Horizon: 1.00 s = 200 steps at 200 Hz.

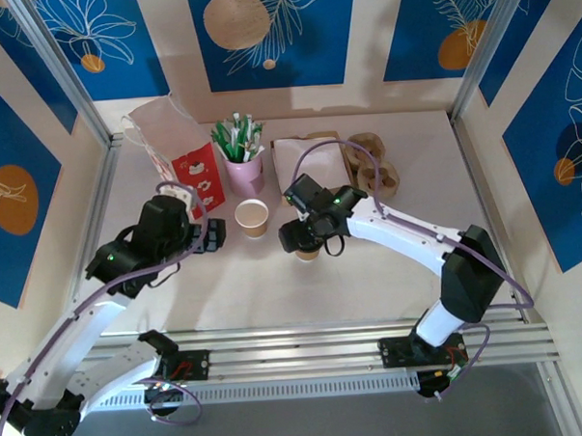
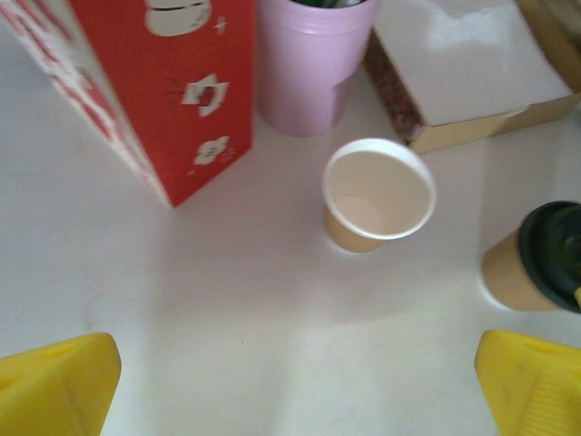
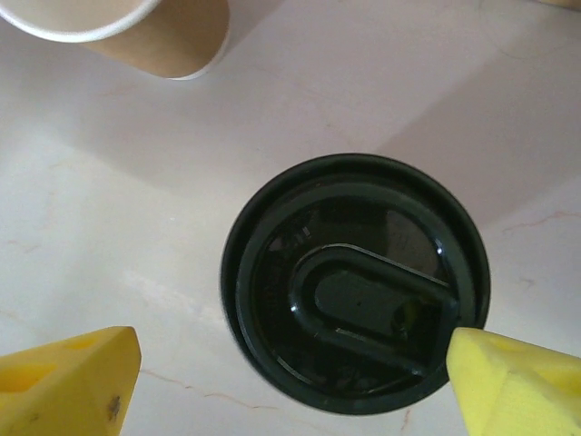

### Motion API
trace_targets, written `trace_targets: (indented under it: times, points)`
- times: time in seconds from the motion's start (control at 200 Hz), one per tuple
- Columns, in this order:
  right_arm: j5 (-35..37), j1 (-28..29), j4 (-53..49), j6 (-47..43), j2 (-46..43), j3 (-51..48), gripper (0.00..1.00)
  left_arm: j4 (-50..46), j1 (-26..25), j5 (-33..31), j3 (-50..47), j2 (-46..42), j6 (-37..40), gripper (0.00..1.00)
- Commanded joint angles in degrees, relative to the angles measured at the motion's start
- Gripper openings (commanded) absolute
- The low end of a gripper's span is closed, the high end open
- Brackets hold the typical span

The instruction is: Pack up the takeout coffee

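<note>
A kraft-brown takeout coffee cup with a black lid [image 3: 354, 282] stands on the white table, seen from straight above in the right wrist view. My right gripper [image 3: 290, 386] hovers over it, open. Its left yellow finger [image 3: 68, 381] is well clear of the lid and its right finger [image 3: 517, 381] sits at the lid's edge. In the top view this gripper [image 1: 306, 239] covers most of the lidded cup [image 1: 308, 254]. A second brown cup [image 1: 252, 218] stands open and lidless to its left. My left gripper [image 2: 295, 391] is open over bare table, short of the open cup [image 2: 377, 195].
A red-and-white paper bag [image 1: 182, 150] stands at the back left, with a pink cup of green-and-white sticks [image 1: 242, 162] next to it. A flat white box [image 1: 306, 159] and a brown pulp cup carrier [image 1: 371, 171] lie at the back right.
</note>
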Motion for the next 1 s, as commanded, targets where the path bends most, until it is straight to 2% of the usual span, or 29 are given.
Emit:
trace_targets:
  times: [0.0,0.155,0.39,0.695,0.995]
  points:
    - [5.0,0.8,-4.3,-2.1,1.7,2.9,0.89,-4.7,1.3,-4.9,-1.7,-2.2,5.0,1.0]
    - [7.2,2.0,-5.5,-2.5,3.4,4.7,0.9,-4.5,1.7,-7.7,-4.3,-4.4,6.5,1.0]
    - [8.2,3.8,-6.3,-2.6,2.9,6.3,0.92,-2.2,1.8,-8.0,-7.9,-6.0,6.0,1.0]
    - [6.9,0.4,-5.4,-2.1,3.4,4.2,0.92,-0.7,1.8,-8.2,-9.9,-7.6,6.2,1.0]
    - [5.9,-0.4,-4.4,-2.5,5.9,4.3,0.92,-0.2,1.9,-7.5,-10.3,-7.1,6.4,1.0]
